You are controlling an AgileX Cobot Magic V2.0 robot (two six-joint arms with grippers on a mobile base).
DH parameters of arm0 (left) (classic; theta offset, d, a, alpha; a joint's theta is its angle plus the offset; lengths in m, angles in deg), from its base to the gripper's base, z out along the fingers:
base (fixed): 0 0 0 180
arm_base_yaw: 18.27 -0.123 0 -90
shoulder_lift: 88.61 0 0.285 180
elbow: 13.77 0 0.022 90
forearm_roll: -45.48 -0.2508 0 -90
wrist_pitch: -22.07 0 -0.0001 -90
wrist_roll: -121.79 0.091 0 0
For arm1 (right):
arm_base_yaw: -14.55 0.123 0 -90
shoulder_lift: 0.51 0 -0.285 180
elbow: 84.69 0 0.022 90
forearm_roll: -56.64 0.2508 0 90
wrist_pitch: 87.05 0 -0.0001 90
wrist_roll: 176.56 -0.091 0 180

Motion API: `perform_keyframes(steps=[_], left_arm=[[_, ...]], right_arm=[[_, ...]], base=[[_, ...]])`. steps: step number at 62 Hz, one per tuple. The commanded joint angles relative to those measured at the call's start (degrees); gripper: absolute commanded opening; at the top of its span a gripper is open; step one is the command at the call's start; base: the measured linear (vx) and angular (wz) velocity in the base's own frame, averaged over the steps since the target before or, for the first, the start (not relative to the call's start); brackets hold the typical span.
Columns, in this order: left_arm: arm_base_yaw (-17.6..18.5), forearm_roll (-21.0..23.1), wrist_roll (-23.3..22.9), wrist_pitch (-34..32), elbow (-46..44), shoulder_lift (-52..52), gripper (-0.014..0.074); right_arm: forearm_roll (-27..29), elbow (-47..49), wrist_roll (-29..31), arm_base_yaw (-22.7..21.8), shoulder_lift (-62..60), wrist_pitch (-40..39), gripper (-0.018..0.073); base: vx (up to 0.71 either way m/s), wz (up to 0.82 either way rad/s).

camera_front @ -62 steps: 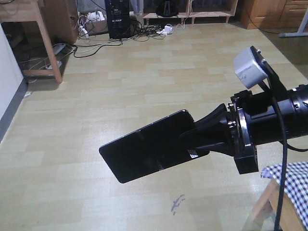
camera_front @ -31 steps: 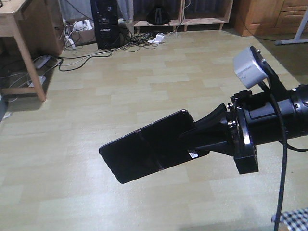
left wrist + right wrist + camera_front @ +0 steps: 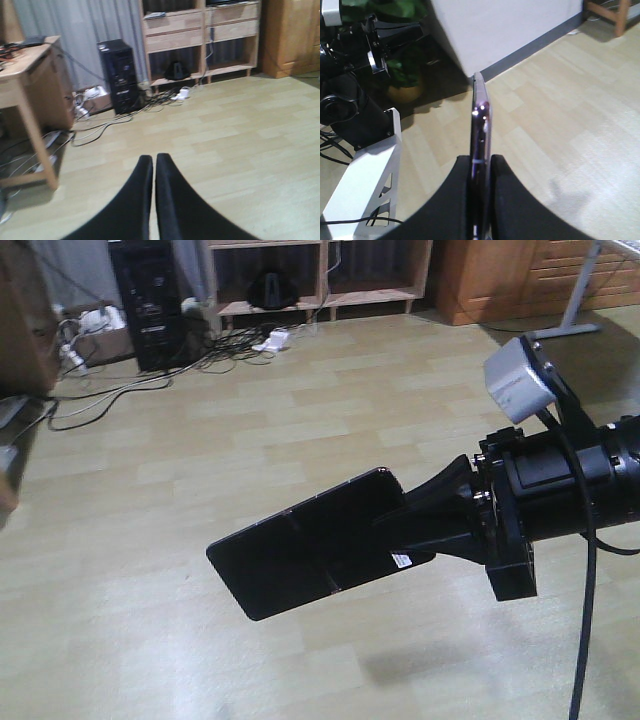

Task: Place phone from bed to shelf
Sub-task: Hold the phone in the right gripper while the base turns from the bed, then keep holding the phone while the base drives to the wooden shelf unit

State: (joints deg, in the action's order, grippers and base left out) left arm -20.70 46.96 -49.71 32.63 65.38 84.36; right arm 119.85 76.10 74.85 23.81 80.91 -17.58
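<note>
Scenery has swung sideways — bed corner gone, shelf (image 3: 320, 270) now ahead. Right gripper (image 3: 388, 535) clamps the phone (image 3: 300, 560) by its stickered end above the floor (image 3: 200, 440) — keep it level, approach slowly.

The phone (image 3: 310, 555) is glossy black, with a small white sticker (image 3: 401, 561) at the end by the matt black right gripper (image 3: 395, 530). Seen edge-on, its rim has a purple tint. Beyond the phone, the floor (image 3: 250, 420) is pale beige in a plank pattern, the shelf (image 3: 322, 268) is light natural wood with visible grain, and the computer tower (image 3: 150, 300) is black. The left gripper (image 3: 153, 167) is black too.
</note>
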Motion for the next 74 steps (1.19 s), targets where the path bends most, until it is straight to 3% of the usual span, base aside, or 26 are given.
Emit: perform_keyframes(steps=[1,74], left_arm=[[0.2,0.5,-0.3,-4.1,-1.2,0.8,0.0001],[0.2,0.5,-0.3,-4.1,-1.2,0.8,0.0001]], right_arm=[[4.9,1.4,0.4,-0.2,-1.6,4.3,-0.0002],[4.9,1.4,0.4,-0.2,-1.6,4.3,-0.0002]], base=[[0.44,-0.31],[0.44,-0.21]])
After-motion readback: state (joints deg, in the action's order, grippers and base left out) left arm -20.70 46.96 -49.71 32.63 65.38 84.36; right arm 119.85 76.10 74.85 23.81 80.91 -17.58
